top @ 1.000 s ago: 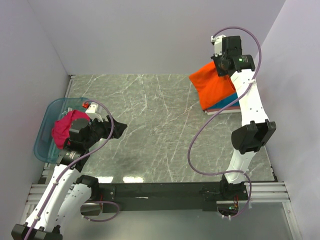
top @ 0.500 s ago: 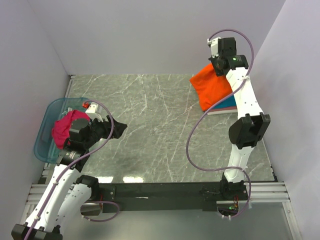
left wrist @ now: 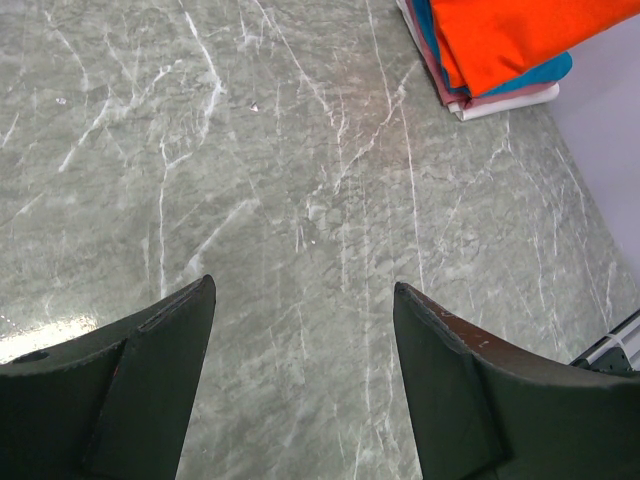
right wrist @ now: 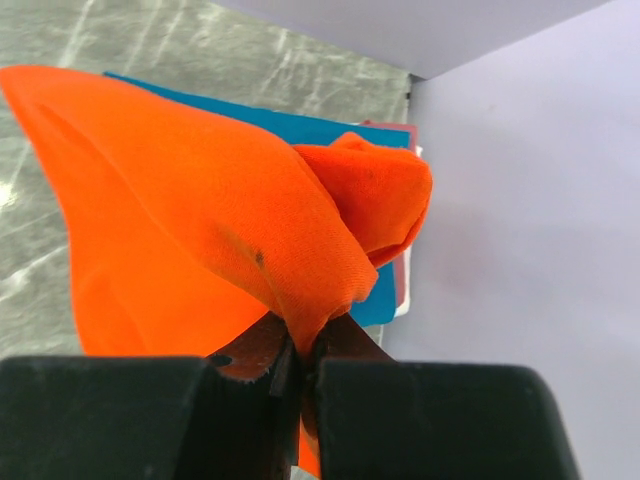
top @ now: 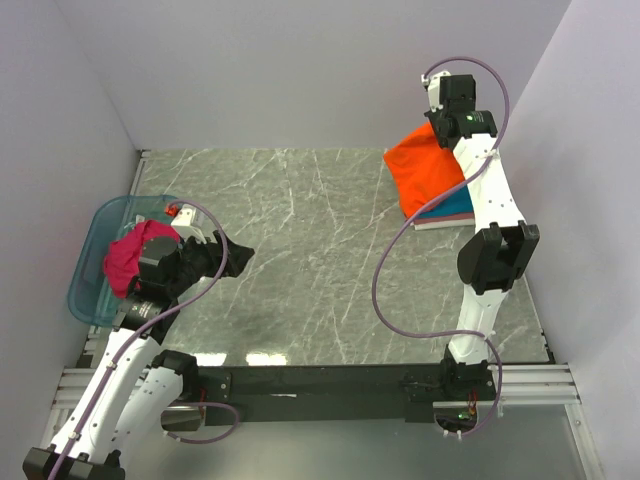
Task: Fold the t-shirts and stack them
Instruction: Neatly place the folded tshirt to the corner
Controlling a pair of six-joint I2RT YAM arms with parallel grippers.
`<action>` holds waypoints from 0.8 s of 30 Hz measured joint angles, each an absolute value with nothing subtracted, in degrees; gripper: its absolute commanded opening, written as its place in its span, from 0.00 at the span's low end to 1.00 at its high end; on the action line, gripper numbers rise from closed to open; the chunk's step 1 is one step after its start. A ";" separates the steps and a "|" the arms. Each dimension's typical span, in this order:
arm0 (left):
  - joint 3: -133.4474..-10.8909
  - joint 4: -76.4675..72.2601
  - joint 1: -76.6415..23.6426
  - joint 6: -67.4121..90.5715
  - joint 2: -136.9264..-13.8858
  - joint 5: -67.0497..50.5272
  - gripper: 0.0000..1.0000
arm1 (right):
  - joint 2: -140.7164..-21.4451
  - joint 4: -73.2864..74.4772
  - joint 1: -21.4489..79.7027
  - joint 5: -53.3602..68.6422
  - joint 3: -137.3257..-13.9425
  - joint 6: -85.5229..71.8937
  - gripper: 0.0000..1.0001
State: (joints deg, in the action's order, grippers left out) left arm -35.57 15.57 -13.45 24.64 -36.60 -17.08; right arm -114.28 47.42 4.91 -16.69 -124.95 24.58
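Observation:
A bright orange t-shirt (top: 425, 175) hangs partly over a stack at the table's far right, with a teal blue tee (top: 458, 207) and pink and white ones below. My right gripper (top: 445, 130) is shut on a pinched edge of the orange t-shirt (right wrist: 200, 220) and holds it up near the back wall. The stack also shows in the left wrist view (left wrist: 500, 45). A magenta t-shirt (top: 130, 255) lies crumpled in the blue tub. My left gripper (left wrist: 305, 300) is open and empty above the bare table, left of centre.
The translucent blue plastic tub (top: 95, 235) stands at the left edge. The grey marble table (top: 300, 260) is walled at the back and on both sides. The right wall (right wrist: 520, 200) is close to the stack.
My right gripper has moved back and slightly right toward the wall, drawing the orange t-shirt's edge with it. The left arm has not moved.

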 measured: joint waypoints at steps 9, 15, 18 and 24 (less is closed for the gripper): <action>-35.57 15.57 -13.45 24.64 -36.80 -17.06 0.77 | -114.83 43.72 3.70 -19.51 -124.90 26.39 0.00; -35.57 15.59 -13.45 24.64 -36.99 -17.06 0.77 | -116.66 40.66 3.07 -21.45 -124.29 27.38 0.00; -35.57 15.59 -13.45 24.64 -37.04 -17.06 0.77 | -118.37 39.83 2.63 -21.65 -124.11 27.66 0.00; -35.57 15.62 -13.45 24.64 -37.39 -17.06 0.77 | -120.53 39.24 1.30 -21.67 -123.92 27.83 0.00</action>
State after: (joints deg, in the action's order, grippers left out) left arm -35.57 15.62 -13.45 24.64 -37.39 -17.06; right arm -120.53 39.24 1.30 -21.67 -123.92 27.83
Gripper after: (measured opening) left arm 0.771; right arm 0.046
